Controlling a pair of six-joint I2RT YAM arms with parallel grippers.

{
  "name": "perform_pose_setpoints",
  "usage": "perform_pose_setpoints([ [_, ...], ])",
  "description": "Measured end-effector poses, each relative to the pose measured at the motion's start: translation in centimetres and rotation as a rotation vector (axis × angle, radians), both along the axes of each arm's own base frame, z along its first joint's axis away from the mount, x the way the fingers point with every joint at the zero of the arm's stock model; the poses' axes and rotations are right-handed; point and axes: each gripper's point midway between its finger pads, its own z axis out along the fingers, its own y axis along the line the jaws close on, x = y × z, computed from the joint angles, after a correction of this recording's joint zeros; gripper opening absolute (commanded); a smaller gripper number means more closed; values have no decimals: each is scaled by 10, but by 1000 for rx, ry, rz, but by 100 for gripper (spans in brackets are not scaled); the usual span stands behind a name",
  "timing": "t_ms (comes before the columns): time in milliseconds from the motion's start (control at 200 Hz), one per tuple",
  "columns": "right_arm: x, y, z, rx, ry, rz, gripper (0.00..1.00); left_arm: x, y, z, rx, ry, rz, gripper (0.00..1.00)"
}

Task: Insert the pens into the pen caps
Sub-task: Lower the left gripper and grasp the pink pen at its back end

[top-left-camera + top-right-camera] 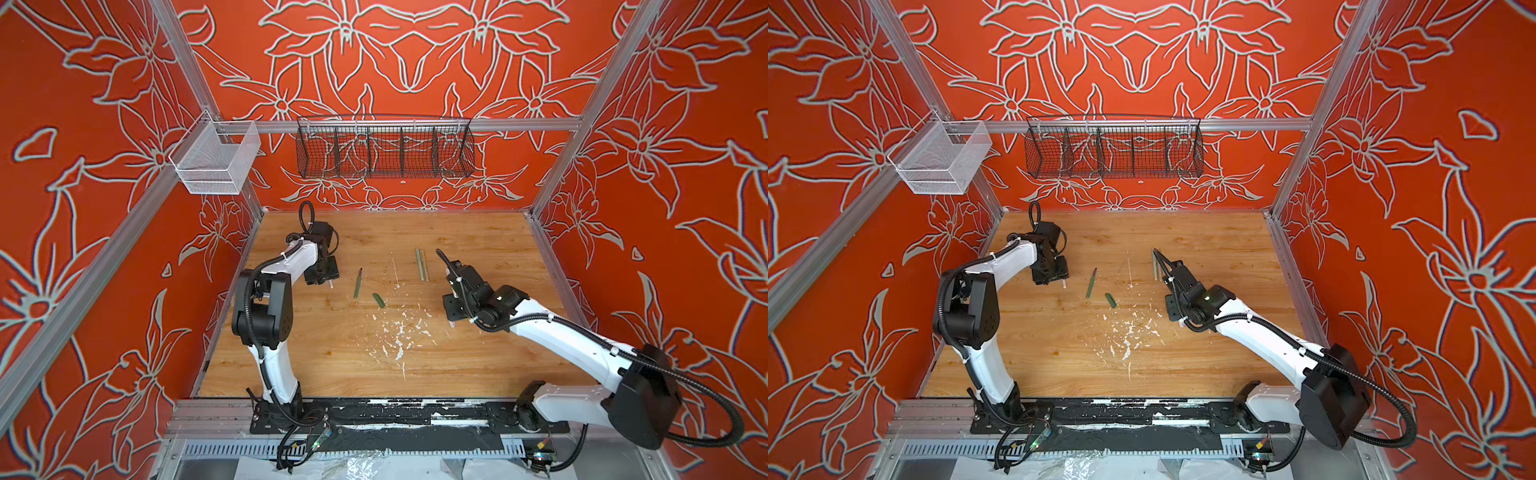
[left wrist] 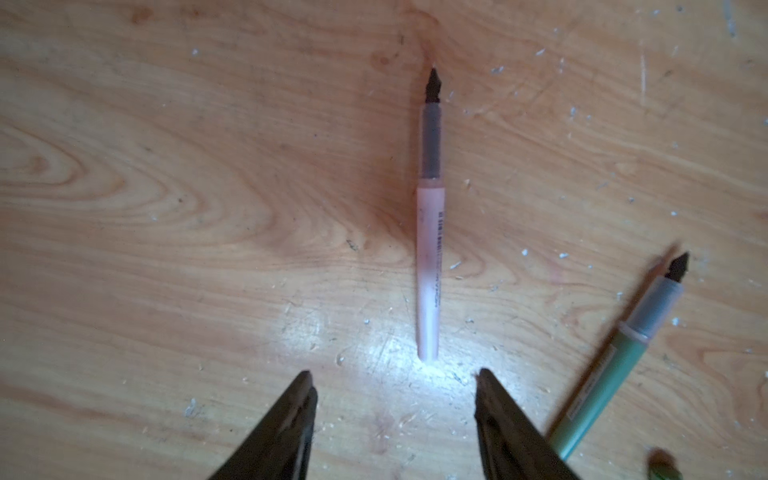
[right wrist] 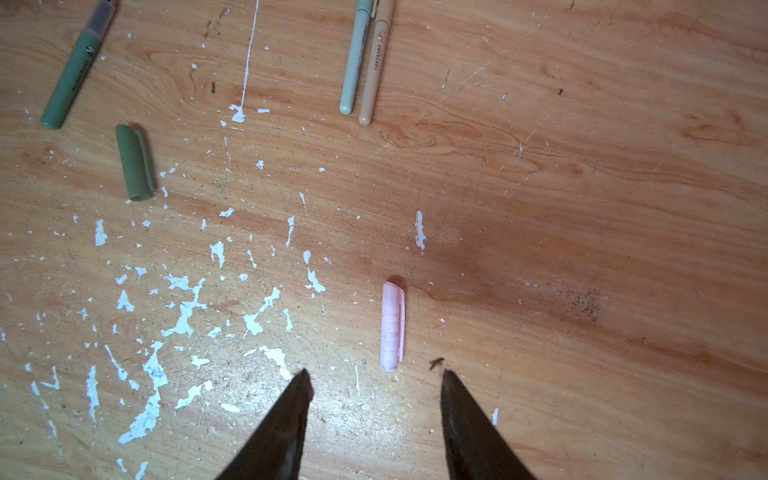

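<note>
Near half of table (image 1: 332, 370) bare, just paint flecks (image 1: 399, 332): wide passage. Mid-table obstacles: dark green pen (image 1: 358, 282), dark green cap (image 1: 378, 300) close by. Light green pen (image 3: 355, 62), tan pen (image 3: 374, 70) touching, farther right. Far strip free.

White arm links (image 1: 276, 374), black joint housings (image 1: 266, 318), black corrugated cables (image 1: 715, 391) w/ white zip ties (image 1: 269, 392); dark pointed tool fingers (image 2: 286, 428)

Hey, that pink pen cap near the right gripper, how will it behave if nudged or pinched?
The pink pen cap looks like small plastic, so probably light and stiff. Its smooth round body may skid or roll on the wooden table, though the clip along its side would likely stop a full roll.
</note>
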Motion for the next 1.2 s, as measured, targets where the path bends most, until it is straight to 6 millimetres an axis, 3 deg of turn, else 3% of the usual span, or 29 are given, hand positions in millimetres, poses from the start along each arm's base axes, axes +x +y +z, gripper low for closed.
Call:
perform_pose_setpoints([
  [230,0,3,0,17,-4,10,51,-2,-3,-21,-16,58,-2,48],
  [475,1,5,2,25,-13,12,51,-4,-3,-31,-13,88,-9,35],
  [971,2,9,5,49,-20,21,51,0,10,-36,5,89,14,32],
  [1201,2,9,6,51,-21,21,50,7,10,-38,-2,81,18,22],
])
